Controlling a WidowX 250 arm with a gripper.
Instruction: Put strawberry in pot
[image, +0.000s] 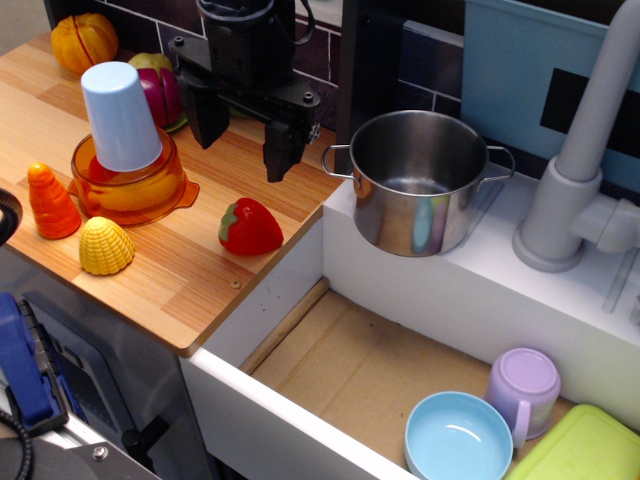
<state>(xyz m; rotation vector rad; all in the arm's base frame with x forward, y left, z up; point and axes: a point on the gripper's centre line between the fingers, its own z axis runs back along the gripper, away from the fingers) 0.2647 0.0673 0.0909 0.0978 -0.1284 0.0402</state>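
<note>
The red strawberry (250, 228) with a green cap lies on the wooden counter (180, 280) near its right edge. The shiny steel pot (420, 180) stands to the right on the white sink ledge, empty inside. My black gripper (246, 135) hangs open above the counter, behind and slightly left of the strawberry, its two fingers spread apart and holding nothing. It is clear of the strawberry and left of the pot.
An orange transparent bowl (135, 190) with an upturned light-blue cup (120, 115) sits left. An orange carrot (50, 200), yellow corn (105, 245), purple-red onion (160, 95) and a pumpkin (85, 40) lie around. The sink holds a blue bowl (458, 440) and purple cup (523, 390). A grey faucet (580, 170) stands right.
</note>
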